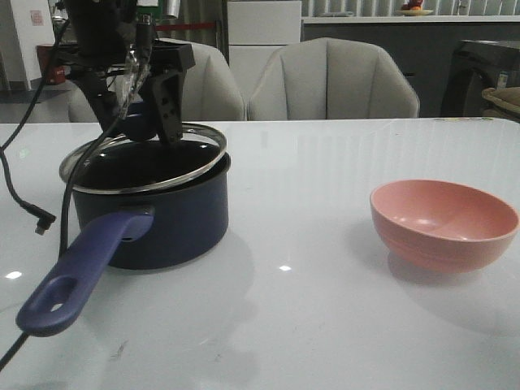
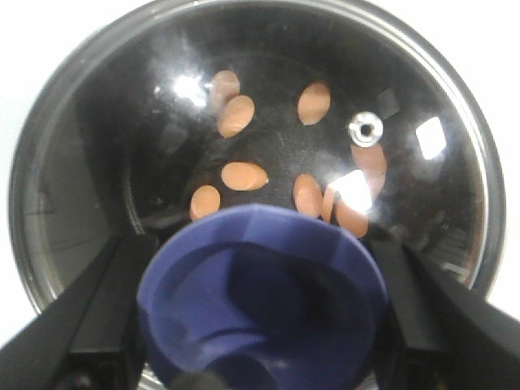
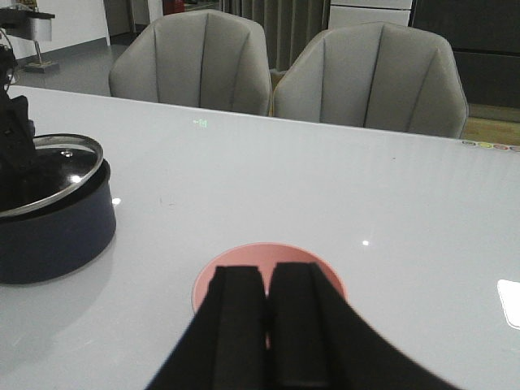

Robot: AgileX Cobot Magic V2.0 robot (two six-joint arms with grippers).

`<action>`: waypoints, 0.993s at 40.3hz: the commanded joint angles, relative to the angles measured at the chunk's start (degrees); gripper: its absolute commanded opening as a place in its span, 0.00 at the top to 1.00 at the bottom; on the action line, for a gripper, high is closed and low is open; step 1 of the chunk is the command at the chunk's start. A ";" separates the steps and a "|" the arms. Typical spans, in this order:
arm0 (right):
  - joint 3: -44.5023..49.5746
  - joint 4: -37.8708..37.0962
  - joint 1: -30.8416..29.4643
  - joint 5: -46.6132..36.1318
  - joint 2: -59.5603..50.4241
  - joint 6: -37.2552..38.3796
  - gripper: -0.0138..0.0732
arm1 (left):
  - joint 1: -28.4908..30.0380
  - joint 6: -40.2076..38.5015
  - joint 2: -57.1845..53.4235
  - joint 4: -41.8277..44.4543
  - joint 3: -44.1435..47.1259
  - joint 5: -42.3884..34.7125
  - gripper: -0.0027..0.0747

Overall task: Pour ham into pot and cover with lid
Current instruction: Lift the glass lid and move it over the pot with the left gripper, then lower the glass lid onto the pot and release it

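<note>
The left fingers (image 1: 140, 122) grip the knob of the lid (image 1: 146, 162), which sits tilted on the pot (image 1: 162, 219), near side low. Ham (image 2: 244, 175) lies inside, straight below. The right fingers (image 3: 268, 325) are closed on nothing, on the near side of the bowl (image 1: 444, 221).

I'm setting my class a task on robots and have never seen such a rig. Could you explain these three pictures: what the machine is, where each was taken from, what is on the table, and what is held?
This is a robot with two arms, each ending in a gripper. One picture looks forward over the white table; the other two come from cameras on the left and right wrists.

On the table stand a dark navy pot with a long handle and a pink bowl, which looks empty.

The left gripper holds the glass lid by its purple-blue knob. The lid sits tilted on the pot, not flat. Through the glass, the left wrist view shows orange-pink ham pieces inside.

The right gripper is shut, holds nothing, and hangs on the near side of the bowl.
</note>
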 commanded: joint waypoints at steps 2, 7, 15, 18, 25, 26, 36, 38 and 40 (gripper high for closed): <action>-1.43 0.22 0.04 -4.23 0.47 -0.38 0.67 | -0.41 -0.24 -2.35 -0.46 -0.98 3.24 0.44; -1.43 0.22 0.04 -4.23 0.47 -0.38 0.67 | -0.41 -0.24 -1.97 -1.40 -0.98 3.24 0.31; -1.43 0.22 0.04 -4.28 0.47 -0.38 0.67 | -0.41 -0.14 -1.99 -1.40 -0.98 3.24 0.28; -1.43 0.22 0.04 -4.28 0.47 -0.38 0.67 | -0.41 -0.14 -1.99 -1.51 -1.18 3.24 0.28; -1.43 0.22 0.04 -4.28 0.47 -0.38 0.67 | -0.41 0.02 -2.09 -2.51 -3.66 3.24 0.28; -1.43 0.22 0.04 -4.28 0.47 -0.38 0.67 | -0.41 0.55 -2.09 -3.02 -4.13 3.24 0.28; -1.43 0.22 0.04 -4.28 0.47 -0.38 0.67 | -0.41 1.22 -2.85 -5.54 -6.49 3.24 0.27; -1.43 0.22 0.04 -4.28 0.47 -0.38 0.67 | -0.41 1.35 -3.43 -5.54 -6.49 3.24 0.26; -1.43 0.22 0.04 -4.28 0.47 -0.38 0.67 | -0.41 1.44 -4.03 -5.26 -6.49 3.24 0.25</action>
